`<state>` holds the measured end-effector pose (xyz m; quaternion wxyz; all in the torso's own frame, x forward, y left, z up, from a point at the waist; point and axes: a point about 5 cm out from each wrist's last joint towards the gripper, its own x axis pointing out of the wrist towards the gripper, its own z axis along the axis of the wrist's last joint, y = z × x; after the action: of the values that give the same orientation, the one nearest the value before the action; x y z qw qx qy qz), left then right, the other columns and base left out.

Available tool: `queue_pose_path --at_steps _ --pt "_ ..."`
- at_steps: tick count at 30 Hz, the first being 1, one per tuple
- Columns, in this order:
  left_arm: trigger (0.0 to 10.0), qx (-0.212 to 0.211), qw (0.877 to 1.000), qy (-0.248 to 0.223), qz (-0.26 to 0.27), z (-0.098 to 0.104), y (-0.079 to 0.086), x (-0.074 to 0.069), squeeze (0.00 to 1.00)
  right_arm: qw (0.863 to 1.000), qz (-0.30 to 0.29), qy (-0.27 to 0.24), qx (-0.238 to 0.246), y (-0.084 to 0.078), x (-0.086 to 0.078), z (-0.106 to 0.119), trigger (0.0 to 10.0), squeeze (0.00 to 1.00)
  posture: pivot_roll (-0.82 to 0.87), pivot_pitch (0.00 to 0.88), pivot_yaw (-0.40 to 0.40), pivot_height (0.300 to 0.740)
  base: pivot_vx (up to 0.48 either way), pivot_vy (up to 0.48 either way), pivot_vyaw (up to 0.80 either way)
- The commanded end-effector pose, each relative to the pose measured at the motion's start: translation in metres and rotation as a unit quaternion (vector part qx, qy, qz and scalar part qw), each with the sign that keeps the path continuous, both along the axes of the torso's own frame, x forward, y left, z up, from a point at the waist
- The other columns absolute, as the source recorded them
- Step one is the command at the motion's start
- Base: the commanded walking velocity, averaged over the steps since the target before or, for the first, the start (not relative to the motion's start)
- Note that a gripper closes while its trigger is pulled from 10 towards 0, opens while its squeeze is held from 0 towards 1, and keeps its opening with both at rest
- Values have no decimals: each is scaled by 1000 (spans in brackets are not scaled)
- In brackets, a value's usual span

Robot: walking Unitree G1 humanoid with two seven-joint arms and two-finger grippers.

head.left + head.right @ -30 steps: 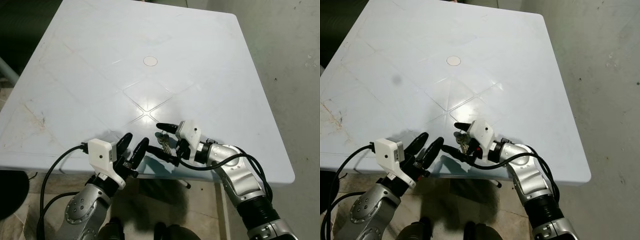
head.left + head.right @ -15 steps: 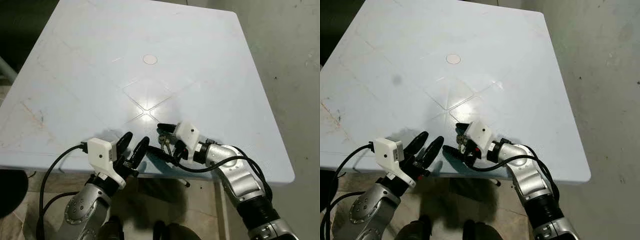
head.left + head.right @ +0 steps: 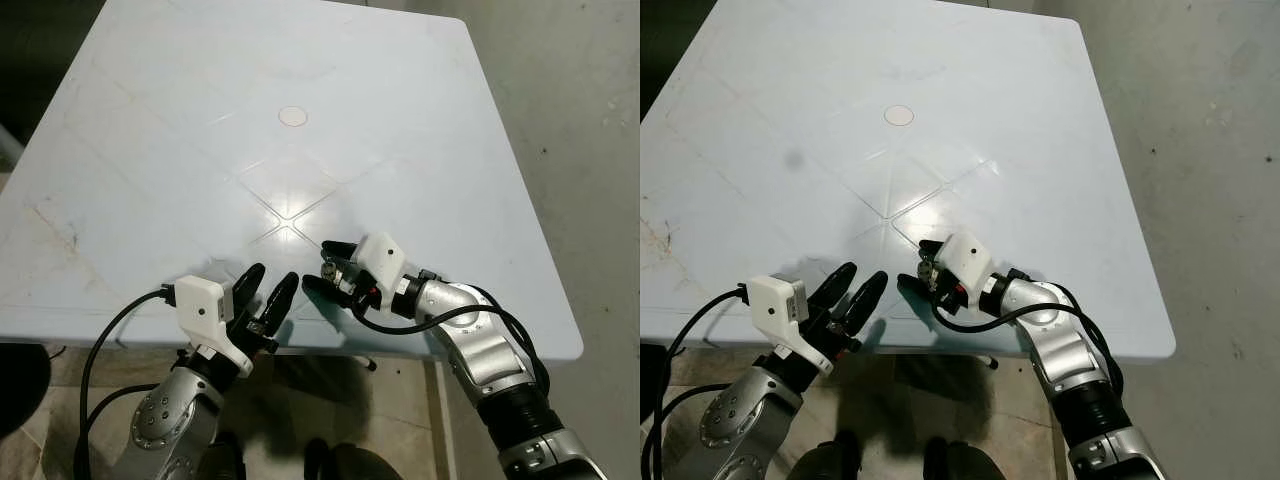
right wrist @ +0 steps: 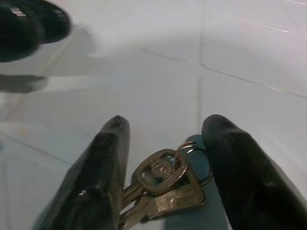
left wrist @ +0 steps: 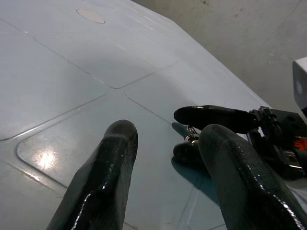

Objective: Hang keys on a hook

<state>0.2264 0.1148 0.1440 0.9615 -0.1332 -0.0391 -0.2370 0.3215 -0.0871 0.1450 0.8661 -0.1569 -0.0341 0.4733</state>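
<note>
Step in hand: pickup. The keys [image 4: 163, 184] lie flat on the table [image 3: 180, 150], near its front edge, at about 5 o'clock from the round cap [image 3: 293, 115]. The right gripper [image 3: 325, 266] straddles them, fingers apart, nothing clamped. The left gripper [image 3: 266, 291] hovers alongside, also spread. Next: close on the keys, lift, find a hook. Key blades run along the fingers, toward the wrist, ring outward.

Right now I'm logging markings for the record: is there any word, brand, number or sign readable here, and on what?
None can be read.
The keys between the right tool's fingers: any stamping is too blurred to read.
The table carries no text.
</note>
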Motion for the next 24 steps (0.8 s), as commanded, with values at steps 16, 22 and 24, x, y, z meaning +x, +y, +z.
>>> queue_pose_path --at_steps 16,22,24 --pt "10000 -6 1000 0 -6 2 -3 -3 0 999 -34 24 12 -8 8 -2 10000 0 128 262 -121 740 0 0 0" --pt "10000 -6 1000 -1 -7 2 -4 -3 0 998 -40 42 -1 -14 10 -7 0 0 127 261 -121 740 0 0 0" --pt "10000 -6 1000 -1 -6 2 -4 -2 0 998 -40 41 0 -16 10 -7 0 0 126 262 -120 740 0 0 0"
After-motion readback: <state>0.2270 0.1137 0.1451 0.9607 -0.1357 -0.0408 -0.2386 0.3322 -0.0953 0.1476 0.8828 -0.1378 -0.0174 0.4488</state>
